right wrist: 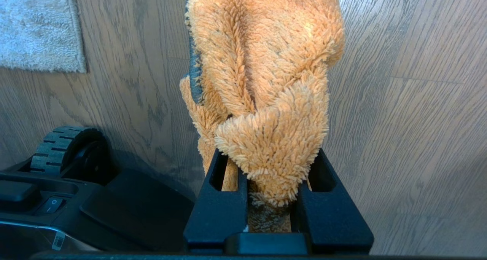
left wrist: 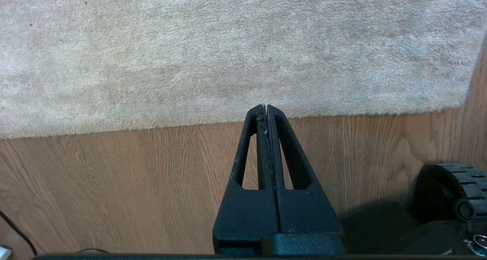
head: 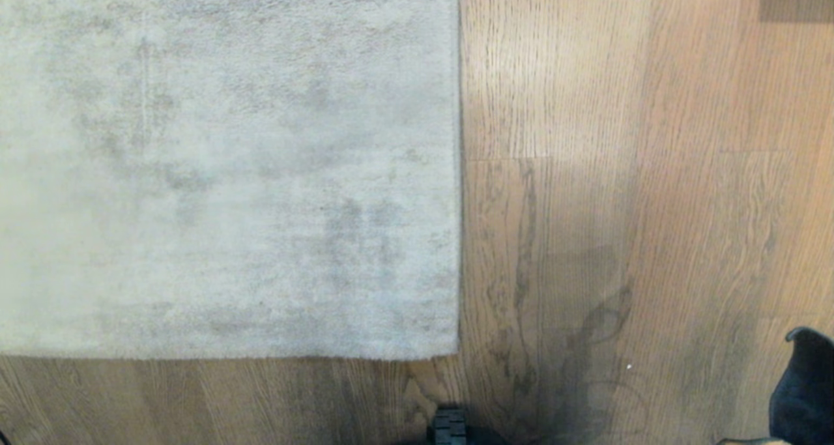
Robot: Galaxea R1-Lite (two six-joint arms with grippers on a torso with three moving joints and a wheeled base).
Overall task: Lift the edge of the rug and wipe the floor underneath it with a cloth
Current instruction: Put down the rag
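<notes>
Rug edge (left wrist: 236,119) lies flat on floor (left wrist: 114,184); floppy, pinch hem. Left gripper (left wrist: 265,107) closed, empty; right gripper (right wrist: 266,176) clamps soft cloth (right wrist: 266,62).

The floor (head: 651,171) is made of smooth brown wood-grain planks with dark streaky grain and a slight gloss, their lines running away from the robot in the head view. A large pale grey short-pile rug (head: 228,165) lies flat on it, filling the left part of that view, with its corner near the bottom centre. The rug edge (head: 459,171) runs straight along the planks, and a second edge runs crosswise nearest the robot.
</notes>
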